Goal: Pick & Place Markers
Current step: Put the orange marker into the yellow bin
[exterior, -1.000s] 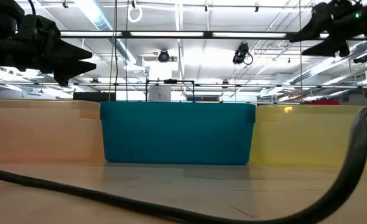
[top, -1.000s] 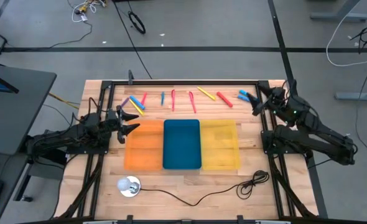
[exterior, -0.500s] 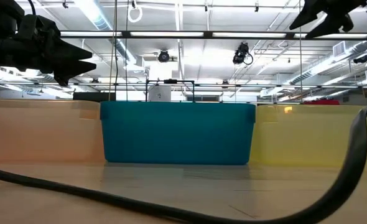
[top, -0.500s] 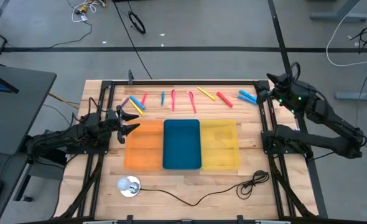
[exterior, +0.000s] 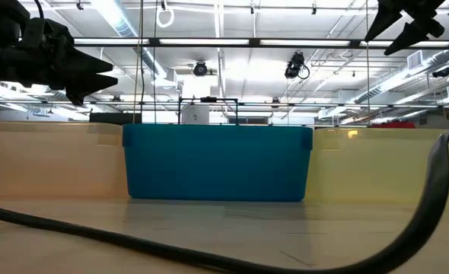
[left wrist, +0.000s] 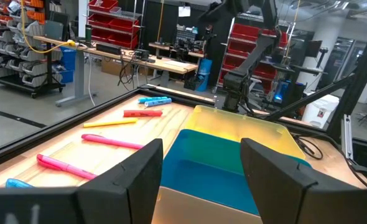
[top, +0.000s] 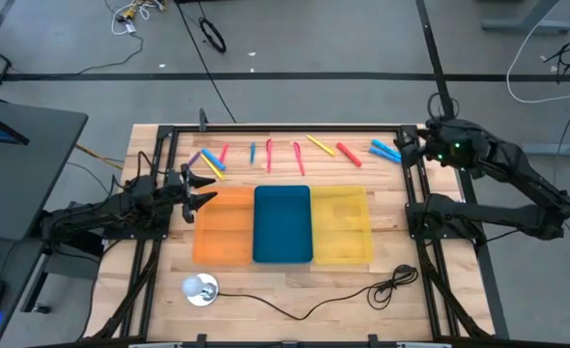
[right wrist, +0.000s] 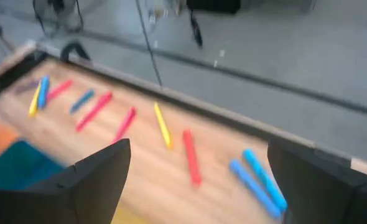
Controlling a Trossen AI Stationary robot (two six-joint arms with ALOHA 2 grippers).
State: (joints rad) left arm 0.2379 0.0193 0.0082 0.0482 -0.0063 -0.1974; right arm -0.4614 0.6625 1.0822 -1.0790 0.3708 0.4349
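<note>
- We see a wooden table (top: 362,280) on a grey workshop floor; 3 trays sit at the frame's centre: orange tray (top: 224,225), blue tray (top: 283,224), yellow tray (top: 340,225).
- The markers (top: 295,153) lie in a loose row across the upper part of the table, beyond the trays. All are still on the wood, none in a tray.
- 2 blue markers (top: 384,151) lie at the right end of that row, nearest the right arm.
- Over the last second the right gripper (top: 409,148) has swung up from beside those blue markers and now hangs above the table's upper-right corner, fingers spread wide, holding nothing.
- Its wrist camera looks down on the whole row, so we judge it is lining up a first pick, likely from the right end.
- The left gripper (top: 204,188) has not moved: it waits at the orange tray's left edge, fingers apart, empty.
- A black cable (top: 343,295) and a white round object (top: 199,288) lie at the lower edge.
</note>
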